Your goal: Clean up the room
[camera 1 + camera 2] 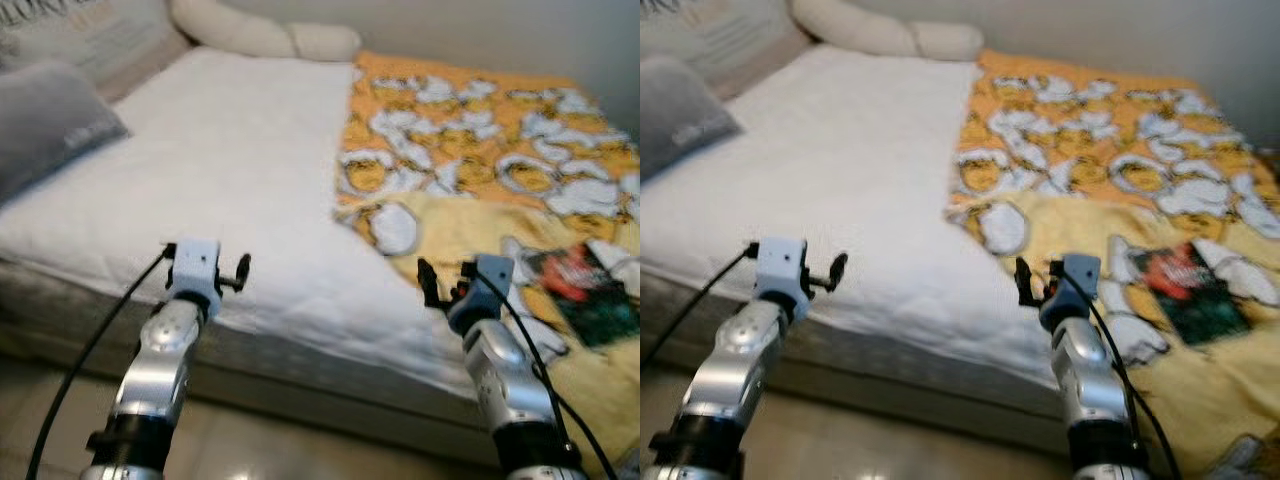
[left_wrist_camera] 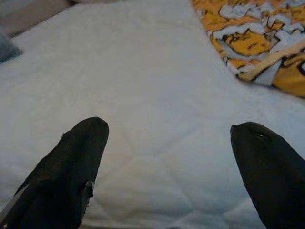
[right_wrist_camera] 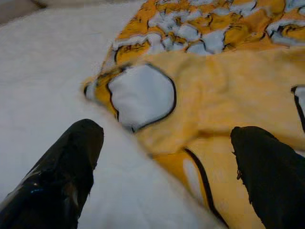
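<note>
A bed with a white sheet [image 1: 230,170] lies before me. A yellow and orange cartoon-print blanket [image 1: 470,140] covers its right half, its folded corner [image 3: 143,95] resting on the sheet. My left gripper [image 1: 238,272] hovers open over the sheet's near edge, with bare white sheet [image 2: 157,86] between its fingers. My right gripper [image 1: 438,284] is open just above the blanket's near corner, empty too. A dark red and green book-like thing [image 1: 578,292] lies on the blanket at the right.
A grey pillow [image 1: 45,125] rests at the bed's left. A beige cushion [image 1: 90,40] and a long cream bolster [image 1: 265,35] line the head end. The mattress side [image 1: 300,380] and pale floor [image 1: 260,450] are below my arms.
</note>
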`<state>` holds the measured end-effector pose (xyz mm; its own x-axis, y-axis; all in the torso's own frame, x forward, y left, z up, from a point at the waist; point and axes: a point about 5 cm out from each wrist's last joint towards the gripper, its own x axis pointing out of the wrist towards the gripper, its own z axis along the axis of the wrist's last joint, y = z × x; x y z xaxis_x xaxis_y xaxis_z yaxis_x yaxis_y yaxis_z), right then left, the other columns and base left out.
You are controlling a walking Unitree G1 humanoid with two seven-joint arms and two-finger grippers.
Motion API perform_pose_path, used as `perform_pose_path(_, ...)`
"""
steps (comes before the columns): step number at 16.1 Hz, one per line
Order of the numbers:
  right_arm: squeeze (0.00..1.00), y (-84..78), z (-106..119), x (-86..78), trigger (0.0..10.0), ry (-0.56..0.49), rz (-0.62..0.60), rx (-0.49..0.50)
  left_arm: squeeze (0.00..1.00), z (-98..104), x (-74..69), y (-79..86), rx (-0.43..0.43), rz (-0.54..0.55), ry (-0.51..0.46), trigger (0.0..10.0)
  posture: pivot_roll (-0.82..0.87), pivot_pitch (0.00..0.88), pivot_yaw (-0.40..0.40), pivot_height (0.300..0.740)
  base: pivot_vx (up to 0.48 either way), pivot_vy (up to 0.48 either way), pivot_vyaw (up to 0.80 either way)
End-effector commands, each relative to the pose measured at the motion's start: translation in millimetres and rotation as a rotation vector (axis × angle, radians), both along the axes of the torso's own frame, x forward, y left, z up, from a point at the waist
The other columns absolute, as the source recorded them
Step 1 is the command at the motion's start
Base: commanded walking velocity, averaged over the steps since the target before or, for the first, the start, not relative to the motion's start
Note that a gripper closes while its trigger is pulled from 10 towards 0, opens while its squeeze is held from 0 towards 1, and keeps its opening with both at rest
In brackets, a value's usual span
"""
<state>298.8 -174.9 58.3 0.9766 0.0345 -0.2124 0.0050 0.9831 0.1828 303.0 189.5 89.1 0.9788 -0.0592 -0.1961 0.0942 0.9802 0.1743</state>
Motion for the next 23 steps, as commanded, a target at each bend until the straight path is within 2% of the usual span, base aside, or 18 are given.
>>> perform_pose_path(1, 1.0, 1.8, 1.7, 1.7, 10.0, -0.005, 0.008, -0.006, 1.0, 2.9, 1.4, 3.5, 0.018, 0.006, -0.008, 10.0, 0.03, 0.0, -0.026, 0.74, 0.0, -0.412, 0.0)
perform_pose_path(4, 1.0, 3.7, 2.3, 2.3, 10.0, -0.008, 0.022, -0.007, 1.0, 3.1, 1.3, 4.3, 0.02, 0.005, -0.008, 10.0, 0.02, 0.0, -0.025, 0.74, 0.0, -0.411, 0.17)
perform_pose_path(19, 1.0, 4.1, -2.3, 1.6, 10.0, 0.005, 0.012, -0.002, 1.0, 3.6, 1.0, 4.3, 0.043, -0.011, -0.004, 10.0, 0.03, 0.0, -0.016, 0.74, 0.0, -0.412, 0.71)
perform_pose_path(23, 1.0, 3.3, -3.2, 1.4, 10.0, 0.012, -0.006, 0.001, 1.0, 4.5, 0.7, 3.9, 0.049, -0.018, -0.002, 10.0, 0.02, 0.0, -0.012, 0.74, 0.0, -0.412, 0.0)
